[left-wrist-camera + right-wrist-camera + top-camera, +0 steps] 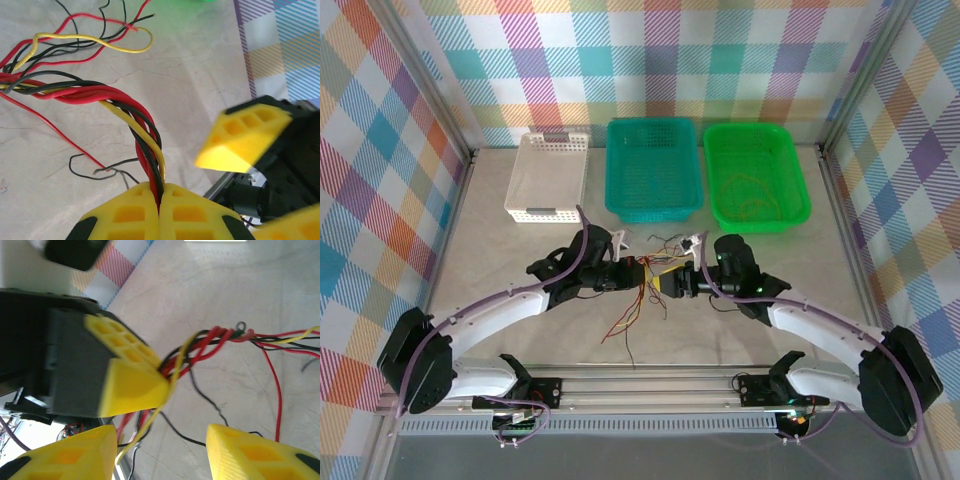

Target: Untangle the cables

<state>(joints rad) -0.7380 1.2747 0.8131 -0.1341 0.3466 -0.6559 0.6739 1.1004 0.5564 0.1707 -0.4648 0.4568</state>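
Thin cables (142, 131), mid-frame: light, limp, twisted. Lower centre, left hand (160, 202) pinches them; right hand (161, 440) gapes halfway. Probably best taking one loose strand.

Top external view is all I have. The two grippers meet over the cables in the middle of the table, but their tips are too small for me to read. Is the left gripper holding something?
Observer: Yes. The left wrist view shows the left gripper shut on a twisted bundle of red, black and yellow cables.
Operator: And the right gripper?
Observer: In the right wrist view the right gripper is open. Thin wires cross its gap, but none is pinched.
Operator: How far does the twist go?
Observer: It runs a short way from the left gripper's tips, then fans out into loose strands lying on the table.
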